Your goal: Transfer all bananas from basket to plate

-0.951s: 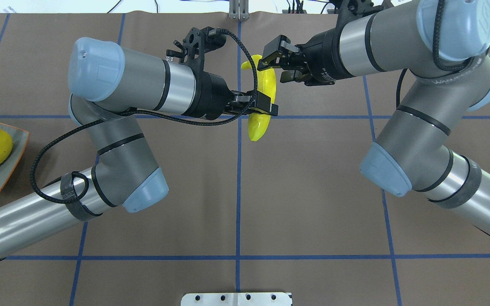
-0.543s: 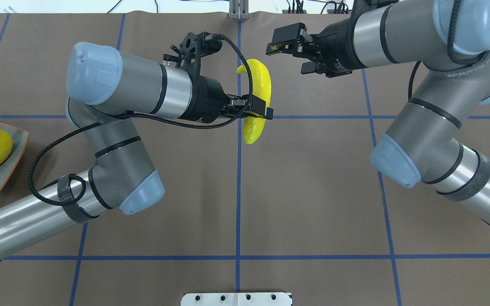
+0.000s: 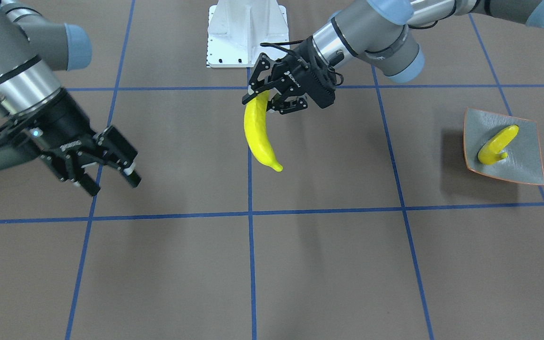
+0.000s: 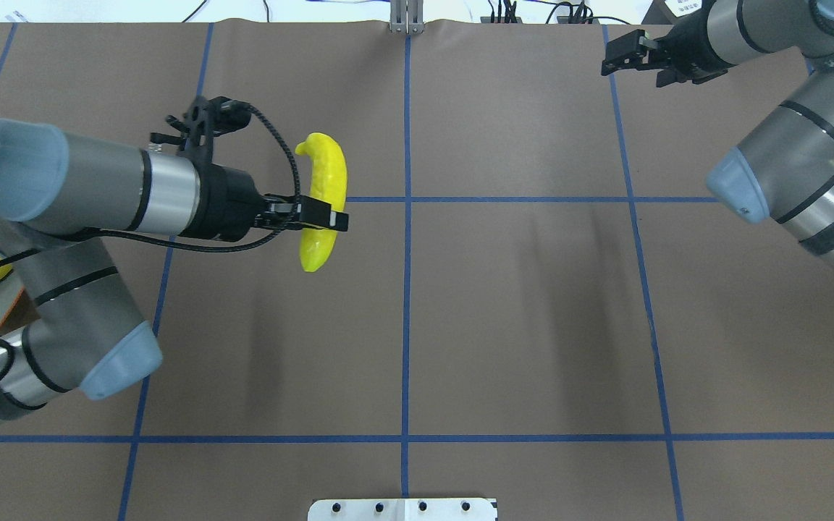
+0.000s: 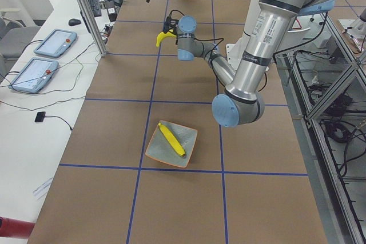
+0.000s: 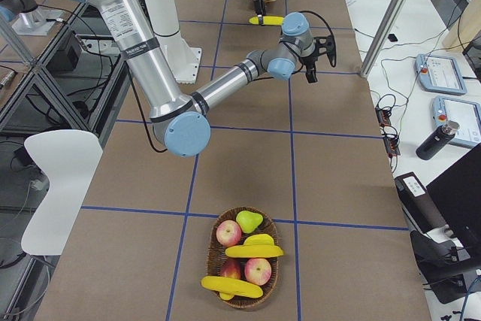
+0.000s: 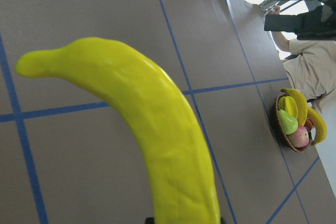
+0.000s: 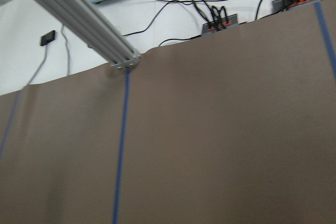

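Step in hand: carry to the plate. The left claw [image 4: 319, 219] was pinched on the held banana [image 4: 326, 170] just below its middle. The fruit hung clear of the table [image 4: 518, 325], at about 10 o'clock from table centre in the overhead view, stem end toward 12.

The plate [image 3: 527, 163] sat out at 9 o'clock, at the robot's left end, with the plated banana [image 3: 496, 146] lying in it. The right claw [image 3: 111, 182] was spread and empty, up near 1 o'clock, well apart from the fruit.

The basket [image 6: 211, 246], at 3 o'clock, held the basket bananas [image 6: 255, 250], two of them, among apples [image 6: 228, 232] and a pear [image 6: 249, 221].

Judged progress: one delivered, one in transit, two to fetch. The next move called for swinging the left arm toward 9 o'clock, lowering over bare dish beside the plated banana, then releasing.
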